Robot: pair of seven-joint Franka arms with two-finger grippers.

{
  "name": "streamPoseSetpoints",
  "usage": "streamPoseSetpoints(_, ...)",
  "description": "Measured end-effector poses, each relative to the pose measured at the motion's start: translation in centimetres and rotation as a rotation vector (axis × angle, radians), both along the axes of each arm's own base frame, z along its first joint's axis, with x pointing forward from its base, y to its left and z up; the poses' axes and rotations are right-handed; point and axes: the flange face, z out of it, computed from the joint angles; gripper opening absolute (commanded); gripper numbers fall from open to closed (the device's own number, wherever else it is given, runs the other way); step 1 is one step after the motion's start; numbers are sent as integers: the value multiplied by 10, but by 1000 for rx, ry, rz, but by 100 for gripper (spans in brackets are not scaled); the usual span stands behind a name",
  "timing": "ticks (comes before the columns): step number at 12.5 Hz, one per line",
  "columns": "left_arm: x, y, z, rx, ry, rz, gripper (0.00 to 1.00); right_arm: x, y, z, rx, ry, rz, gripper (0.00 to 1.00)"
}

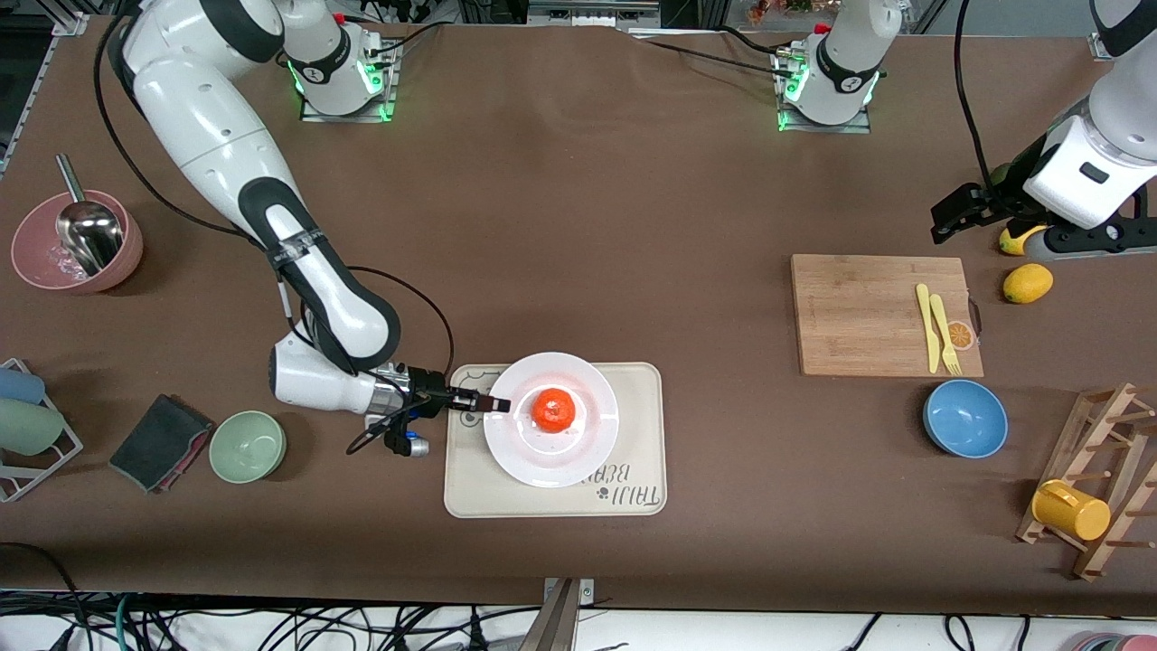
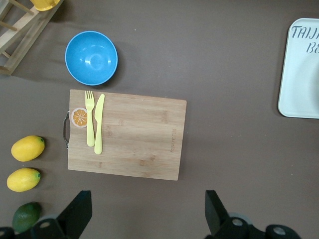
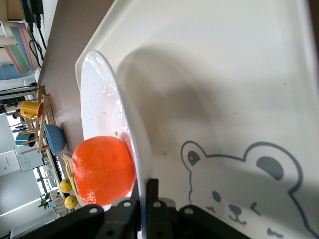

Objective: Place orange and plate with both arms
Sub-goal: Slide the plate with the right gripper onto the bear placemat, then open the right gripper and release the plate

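Orange [image 1: 553, 409] in the middle of the white plate [image 1: 542, 461], small, round and bright. Plate over the cream tray [image 1: 633, 398] with the bear drawing, its edge at the right arm's end lifted a bit off the tray in the right wrist view. Right pincer [image 1: 500, 405] low at that edge, squeezed tight on the rim of the plate. Tray flat on the brown worktop [image 1: 578, 226], near the front camera.

Left pincer [image 1: 949, 217] up in the air at the left arm's end of the worktop, waiting, fingers [image 2: 76, 211] spread wide with nothing between them. Wooden board [image 1: 859, 312] under it and a bit nearer the camera, with a yellow knife [image 1: 924, 316] and yellow fork [image 1: 945, 334] side by side on it. Blue bowl [image 1: 965, 419] just nearer the camera than the board. Two lemons [image 1: 1028, 283] and a dark green fruit [image 2: 25, 216] beside the board.
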Motion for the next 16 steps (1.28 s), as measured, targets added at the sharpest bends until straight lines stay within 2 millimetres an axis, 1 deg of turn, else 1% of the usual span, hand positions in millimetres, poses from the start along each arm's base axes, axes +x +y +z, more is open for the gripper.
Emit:
streamPoseSetpoints(2, 0, 0, 0, 0, 0, 0, 100, 0, 7, -9, 0, 2, 8, 2)
streamPoseSetpoints(4, 0, 0, 0, 0, 1, 0, 100, 1, 7, -9, -7, -6, 16, 32)
streamPoseSetpoints(5, 0, 0, 0, 0, 1, 0, 100, 2, 5, -8, -18, -14, 22, 50)
streamPoseSetpoints(6, 0, 0, 0, 0, 1, 0, 100, 4, 2, -8, -30, -22, 29, 89)
streamPoseSetpoints(7, 0, 0, 0, 0, 1, 0, 100, 6, -3, -8, -40, -28, 33, 100)
streamPoseSetpoints(10, 0, 0, 0, 0, 1, 0, 100, 7, -8, -7, -73, -43, 85, 100)
streamPoseSetpoints(12, 0, 0, 0, 0, 1, 0, 100, 8, -10, 3, -101, -56, 145, 100)
streamPoseSetpoints(14, 0, 0, 0, 0, 1, 0, 100, 11, -23, 21, -148, -62, 216, 100)
streamPoseSetpoints(16, 0, 0, 0, 0, 1, 0, 100, 9, -46, 50, -239, -67, 300, 100)
